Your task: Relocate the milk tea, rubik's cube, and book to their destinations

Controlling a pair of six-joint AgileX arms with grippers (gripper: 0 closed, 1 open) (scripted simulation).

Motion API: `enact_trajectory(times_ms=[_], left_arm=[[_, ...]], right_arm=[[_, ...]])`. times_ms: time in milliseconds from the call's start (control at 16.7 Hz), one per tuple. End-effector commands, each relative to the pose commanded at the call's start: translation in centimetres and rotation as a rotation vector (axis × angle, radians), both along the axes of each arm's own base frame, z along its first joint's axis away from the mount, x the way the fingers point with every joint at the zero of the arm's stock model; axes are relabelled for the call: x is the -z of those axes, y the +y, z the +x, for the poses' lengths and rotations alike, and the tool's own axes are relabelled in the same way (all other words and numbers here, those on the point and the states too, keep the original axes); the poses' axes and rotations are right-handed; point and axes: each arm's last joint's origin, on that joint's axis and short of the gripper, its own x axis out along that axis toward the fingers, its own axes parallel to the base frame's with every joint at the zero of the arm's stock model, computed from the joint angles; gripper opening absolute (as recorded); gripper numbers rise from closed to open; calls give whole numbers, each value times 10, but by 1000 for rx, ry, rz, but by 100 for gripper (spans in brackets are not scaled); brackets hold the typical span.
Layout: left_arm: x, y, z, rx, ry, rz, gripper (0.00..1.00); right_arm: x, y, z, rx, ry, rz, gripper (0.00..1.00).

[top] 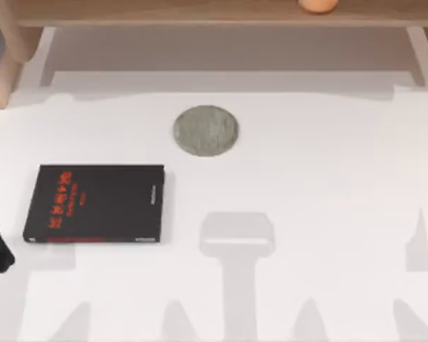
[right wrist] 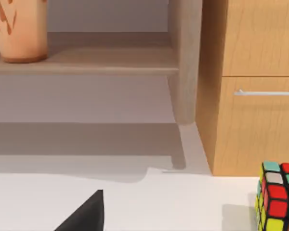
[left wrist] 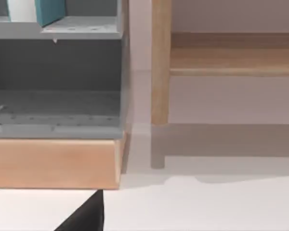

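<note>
the milk tea [right wrist: 19, 29] is seen standing on the wooden shelf [right wrist: 86, 60], the rubik's cube [right wrist: 278, 196] on the counter [top: 307, 185] beside the cabinet [right wrist: 250, 72]. whether either end effector is clenched cannot be told. the cube should be gripped squarely by flat sides.

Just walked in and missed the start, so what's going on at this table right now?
Nothing is being held at this moment. The milk tea stands on the wooden shelf at the back, and a light blue book sits upright in the grey rack at the left. The rubik's cube rests on the table beside the wooden cabinet. A black book and a grey coaster lie on the table.
</note>
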Motion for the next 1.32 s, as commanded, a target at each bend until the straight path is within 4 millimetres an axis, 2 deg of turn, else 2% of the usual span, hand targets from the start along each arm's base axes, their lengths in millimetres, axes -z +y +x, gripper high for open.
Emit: enact_trajectory(times_ms=[180, 300, 480, 600, 780, 960, 1140, 1320], left_arm=[[0, 0, 0, 0, 0, 0, 100], [0, 0, 0, 0, 0, 0, 100], [0, 0, 0, 0, 0, 0, 100], [0, 0, 0, 0, 0, 0, 100], [0, 0, 0, 0, 0, 0, 100], [0, 0, 0, 0, 0, 0, 100], [0, 0, 0, 0, 0, 0, 100], [0, 0, 0, 0, 0, 0, 100]], right_arm=[[-2, 0, 0, 0, -3, 0, 100], [-15, 2, 1, 2, -19, -1, 100], [-48, 6, 9, 5, -52, 0, 100], [-75, 11, 23, 8, -66, 1, 100], [-111, 26, 63, 11, -63, 2, 100], [-128, 52, 121, 13, -34, -3, 100], [-118, 89, 183, 14, 5, -15, 100], [-93, 128, 235, 15, 25, -25, 100]])
